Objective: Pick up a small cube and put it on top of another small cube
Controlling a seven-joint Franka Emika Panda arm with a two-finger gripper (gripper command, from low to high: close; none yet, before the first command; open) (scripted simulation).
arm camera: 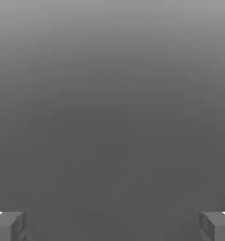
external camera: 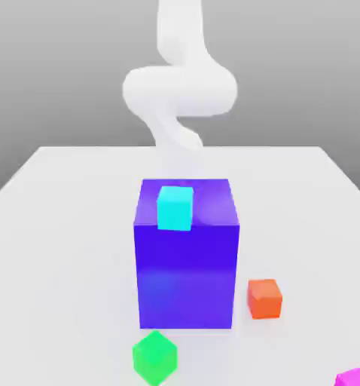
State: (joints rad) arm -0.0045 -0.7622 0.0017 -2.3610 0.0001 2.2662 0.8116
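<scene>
The small magenta cube (external camera: 356, 377) lies on the white table at the near edge on the exterior view's right, partly cut off by the picture's border. The small green cube (external camera: 154, 356) rests on the table near the front, just in front of the big blue block. My white arm (external camera: 179, 90) rises behind that block, far from both cubes. In the hand view my gripper (arm camera: 112, 226) is open: its two grey fingertips (arm camera: 8, 225) stand wide apart with nothing between them, against a plain grey background.
A big blue block (external camera: 187, 256) stands mid-table with a cyan small cube (external camera: 175, 207) on top. An orange-red small cube (external camera: 265, 298) sits by the block on the exterior view's right. The white table (external camera: 55, 249) spreads to both sides.
</scene>
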